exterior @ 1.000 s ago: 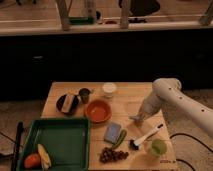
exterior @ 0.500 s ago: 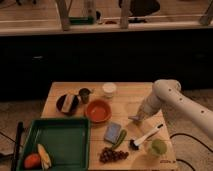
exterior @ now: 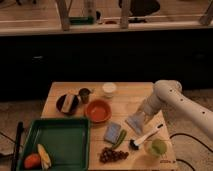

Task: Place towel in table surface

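The towel (exterior: 134, 123), a small grey-blue cloth, shows against the right part of the pale wooden table surface (exterior: 125, 100), just right of the orange bowl. My gripper (exterior: 142, 114) comes in from the right on a white arm and sits right at the towel's upper edge, above it. The gripper hides the towel's top corner. I cannot tell whether the towel lies flat on the planks or hangs from the gripper.
A thick blue block (exterior: 112, 132), a green cucumber, a white brush (exterior: 148, 135), a green cup (exterior: 156, 147) and dark grapes (exterior: 112, 155) lie near the front. An orange bowl (exterior: 97, 110), dark bowl (exterior: 67, 103), white cup (exterior: 108, 89) stand behind. A green tray (exterior: 60, 131) holds fruit at front left.
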Available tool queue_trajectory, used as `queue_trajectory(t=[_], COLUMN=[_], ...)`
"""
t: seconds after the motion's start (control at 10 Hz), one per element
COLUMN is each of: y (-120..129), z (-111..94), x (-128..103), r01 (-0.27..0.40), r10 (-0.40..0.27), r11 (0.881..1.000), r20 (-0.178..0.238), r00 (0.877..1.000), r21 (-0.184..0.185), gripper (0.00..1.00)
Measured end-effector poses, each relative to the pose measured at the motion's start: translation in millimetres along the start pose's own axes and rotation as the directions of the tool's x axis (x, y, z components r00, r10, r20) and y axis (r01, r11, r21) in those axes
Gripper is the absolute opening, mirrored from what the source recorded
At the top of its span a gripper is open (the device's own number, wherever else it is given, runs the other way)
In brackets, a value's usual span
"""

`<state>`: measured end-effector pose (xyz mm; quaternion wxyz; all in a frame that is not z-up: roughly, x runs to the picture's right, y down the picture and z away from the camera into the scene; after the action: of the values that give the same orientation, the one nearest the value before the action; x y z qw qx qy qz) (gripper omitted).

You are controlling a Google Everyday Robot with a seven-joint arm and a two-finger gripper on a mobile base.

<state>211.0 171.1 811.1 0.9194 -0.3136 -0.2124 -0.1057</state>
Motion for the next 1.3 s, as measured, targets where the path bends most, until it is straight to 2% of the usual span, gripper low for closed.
queue_trajectory(t=[1.3], y=[-4], z=[-12], x=[3], r01=[0.028], r10=[-0.028], r11=[0.999], r20=[0.028], r00=[0.999], r21=[0.016], gripper=[0.80])
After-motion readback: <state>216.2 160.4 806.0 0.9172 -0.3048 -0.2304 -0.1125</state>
